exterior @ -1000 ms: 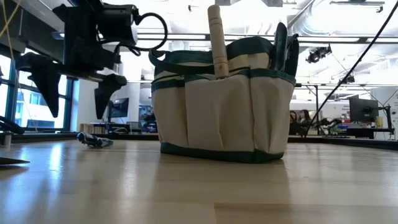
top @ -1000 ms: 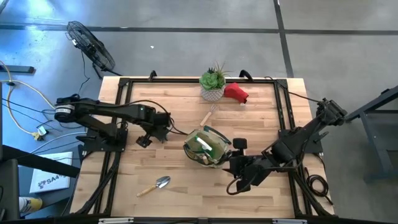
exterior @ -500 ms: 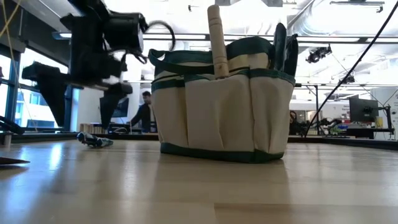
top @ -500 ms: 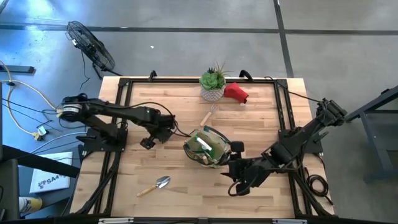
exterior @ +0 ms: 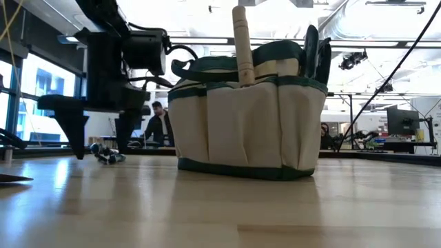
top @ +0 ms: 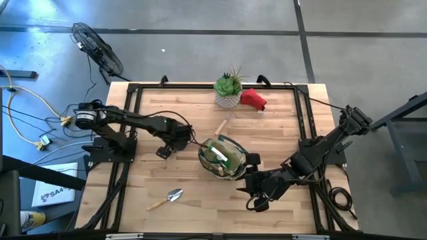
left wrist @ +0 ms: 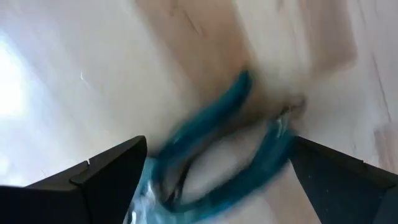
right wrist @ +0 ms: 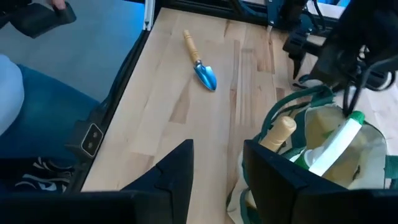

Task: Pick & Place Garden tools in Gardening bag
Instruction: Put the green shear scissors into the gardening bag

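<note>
On table [top: 200, 200], pruners [left wrist: 211, 162] lie between open left pincer's [top: 165, 148] fingers.

My round tan canvas bag with green rim [top: 222, 157] stands upright mid-table, wooden handle and green bottle inside; a wooden-handled silver trowel [top: 166, 199] lies near-left (a red soft item [top: 253, 99] far right).

A robotics lab in an open industrial hall: wooden table [top: 200, 180] in a black frame, grey concrete floor [top: 200, 20], floor fan [top: 97, 50], ceiling ducts [exterior: 372, 21], monitors [exterior: 403, 122] behind
</note>
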You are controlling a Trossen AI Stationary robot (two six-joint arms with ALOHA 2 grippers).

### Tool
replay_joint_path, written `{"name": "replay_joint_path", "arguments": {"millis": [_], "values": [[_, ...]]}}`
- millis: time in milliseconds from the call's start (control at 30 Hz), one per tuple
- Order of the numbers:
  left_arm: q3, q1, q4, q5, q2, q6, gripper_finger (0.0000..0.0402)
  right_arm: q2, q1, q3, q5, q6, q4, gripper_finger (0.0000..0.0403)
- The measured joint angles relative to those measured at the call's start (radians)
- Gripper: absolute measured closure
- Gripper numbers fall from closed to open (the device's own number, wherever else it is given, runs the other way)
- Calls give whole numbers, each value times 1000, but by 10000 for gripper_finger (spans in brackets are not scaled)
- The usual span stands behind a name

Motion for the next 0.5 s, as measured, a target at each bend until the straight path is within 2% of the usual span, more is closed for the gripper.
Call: {"name": "replay_joint_path", "arguments": {"millis": [200, 500], "values": [[-1, 6, 44, 106, 26, 7, 16, 0, 0, 0, -6, 0, 0, 270], [1, 6, 35, 93, 68, 13, 16, 0, 2, 0, -45, 1, 5, 270]]}}
